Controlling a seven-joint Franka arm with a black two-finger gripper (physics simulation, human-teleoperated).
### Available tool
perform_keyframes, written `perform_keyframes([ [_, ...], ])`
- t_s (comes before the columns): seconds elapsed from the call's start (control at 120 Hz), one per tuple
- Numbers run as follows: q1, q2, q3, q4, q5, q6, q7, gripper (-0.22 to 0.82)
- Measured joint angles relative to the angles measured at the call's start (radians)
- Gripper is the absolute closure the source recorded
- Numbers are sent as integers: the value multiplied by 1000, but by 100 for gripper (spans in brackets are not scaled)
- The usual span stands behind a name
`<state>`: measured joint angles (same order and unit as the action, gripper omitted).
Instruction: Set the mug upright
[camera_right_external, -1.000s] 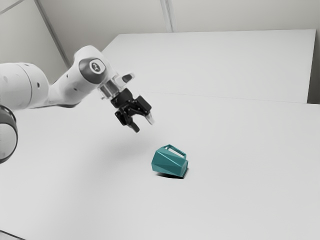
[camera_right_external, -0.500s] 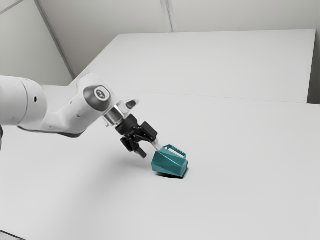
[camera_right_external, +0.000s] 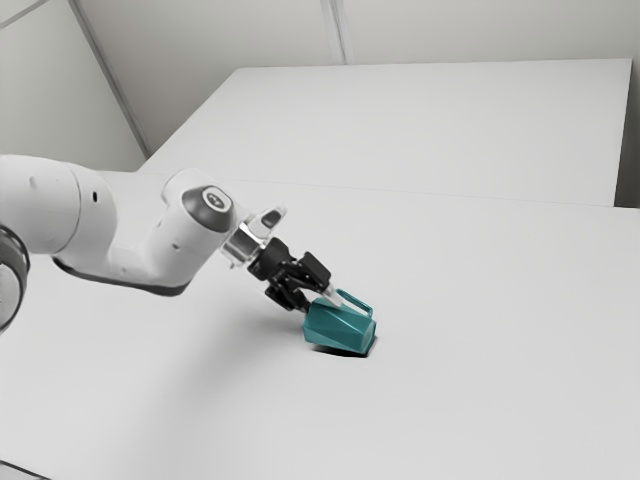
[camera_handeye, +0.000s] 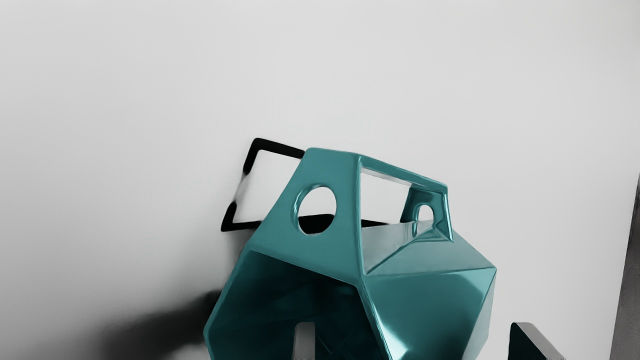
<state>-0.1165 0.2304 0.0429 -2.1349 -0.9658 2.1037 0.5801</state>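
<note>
The teal faceted mug (camera_right_external: 340, 328) lies on its side on the white table, its handle on the upper side and its base toward the exterior view's right. At its mouth end is my gripper (camera_right_external: 320, 302), tilted down toward it. In the wrist view the mug (camera_handeye: 425, 305) has its dark mouth facing the hand. The gripper (camera_handeye: 418, 342) stands open there, one fingertip (camera_handeye: 304, 342) across the mouth opening and the other outside the mug's side wall. Whether the first tip is inside the mouth or just before it, I cannot tell.
The white table surface (camera_right_external: 480, 330) spreads around the mug. Behind it rises a pale panel (camera_right_external: 430, 130). A dark grey strip (camera_handeye: 627, 300) runs along one side in the wrist view, past the outer fingertip.
My gripper has come down and toward the exterior view's right, from above the table to the mug's mouth end. The mug has stayed where it was.
</note>
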Motion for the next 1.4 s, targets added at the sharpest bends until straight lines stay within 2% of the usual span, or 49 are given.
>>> perform_keyframes([
  [0.075, 0, 6, 0, 0, -37, 5, 39, 28],
  [0.258, -26, -2, -1, -37, -62, 27, 125, 44],
  [0.433, -43, -29, -3, -61, 13, 80, 189, 60],
  [0.692, -50, -79, -25, -16, 90, 111, 266, 73],
  [0.908, -59, -114, -41, 3, 155, 120, 290, 76],
  [1.242, -57, -98, -52, 102, 530, 86, 209, 78],
  [1.4, -58, -54, -52, 150, 735, 77, 158, 78],
])
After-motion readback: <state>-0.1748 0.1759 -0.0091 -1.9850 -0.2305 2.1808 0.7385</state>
